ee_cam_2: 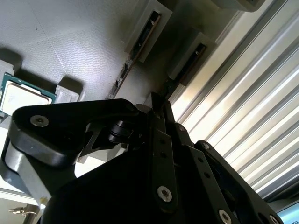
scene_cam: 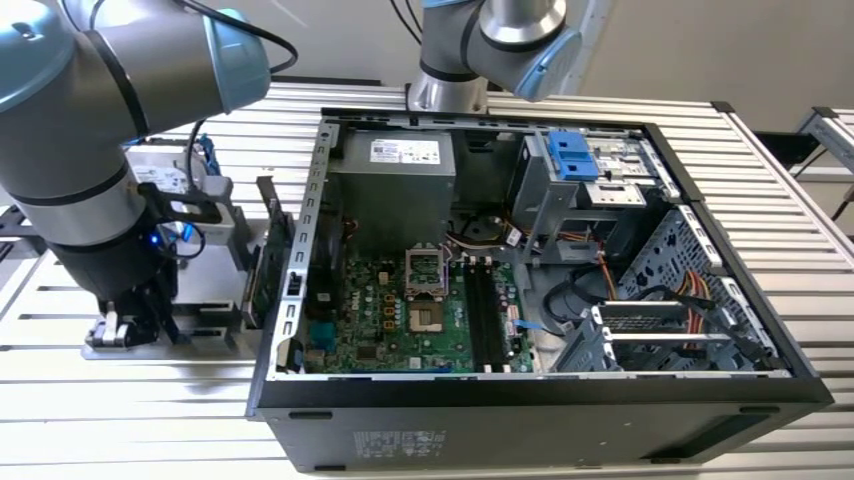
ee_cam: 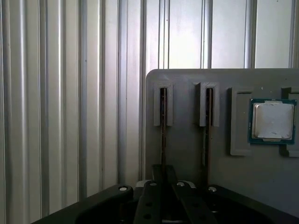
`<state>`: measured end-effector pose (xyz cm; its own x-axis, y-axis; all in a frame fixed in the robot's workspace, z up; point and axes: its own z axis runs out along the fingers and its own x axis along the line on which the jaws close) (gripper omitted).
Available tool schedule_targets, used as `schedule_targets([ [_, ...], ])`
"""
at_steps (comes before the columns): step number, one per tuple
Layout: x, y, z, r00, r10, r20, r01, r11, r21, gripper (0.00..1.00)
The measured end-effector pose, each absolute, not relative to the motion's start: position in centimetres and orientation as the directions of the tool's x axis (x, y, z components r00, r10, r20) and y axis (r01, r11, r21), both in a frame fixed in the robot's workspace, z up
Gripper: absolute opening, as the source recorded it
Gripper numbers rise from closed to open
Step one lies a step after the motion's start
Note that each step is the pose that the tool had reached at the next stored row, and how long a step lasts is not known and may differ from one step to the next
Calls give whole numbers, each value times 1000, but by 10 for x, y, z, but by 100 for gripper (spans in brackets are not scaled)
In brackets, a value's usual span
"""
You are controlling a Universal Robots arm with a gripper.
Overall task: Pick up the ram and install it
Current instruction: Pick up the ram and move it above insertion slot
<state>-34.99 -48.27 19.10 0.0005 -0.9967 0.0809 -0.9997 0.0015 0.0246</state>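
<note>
1. Two thin sticks stand on edge in the slotted holders of a grey fixture [ee_cam: 187, 149]. The ram [ee_cam: 162, 109] is the one directly in line with the gripper [ee_cam: 163, 169]. In both wrist views only its narrow edge shows, so its chips and label cannot be made out.
2. Closed on the ram is how the gripper reads: its fingers [ee_cam: 155, 173] are drawn close together and the stick's edge runs in between them. The exact spot of contact is covered by the gripper's own black body.
3. Just beside the ram, one slot over from the gripper, stands the second memory stick [ee_cam: 206, 112], apart from the gripper. It too is seen edge-on.
4. Farther from the gripper, past that second stick, a processor chip [ee_cam: 272, 120] lies flat in a recess. The first wrist view cuts the fixture off just beyond it.
5. In the second wrist view the gripper [ee_cam_2: 160, 100] blocks much of the fixture [ee_cam_2: 70, 42]. Beyond its tip the ram [ee_cam_2: 195, 55] shows as a short dark sliver in its holder.
6. In the exterior view the gripper [scene_cam: 123, 330] sits low over the fixture at the exterior view's left. The arm's wrist and cables hide the ram there.
7. Well apart from the gripper is the open computer case [scene_cam: 534, 400], where long black memory slots [scene_cam: 483, 315] lie on the motherboard [scene_cam: 380, 310].
8. Between the gripper and the case an expansion card [scene_cam: 276, 255] stands on edge.
9. Behind the arm a silver hard drive [scene_cam: 167, 170] is half hidden.
</note>
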Motion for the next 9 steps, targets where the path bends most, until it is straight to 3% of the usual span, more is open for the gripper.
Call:
schedule_targets([
  [9, -350, -483, 193, 0, -997, 81, -1000, 2, 25, 0],
])
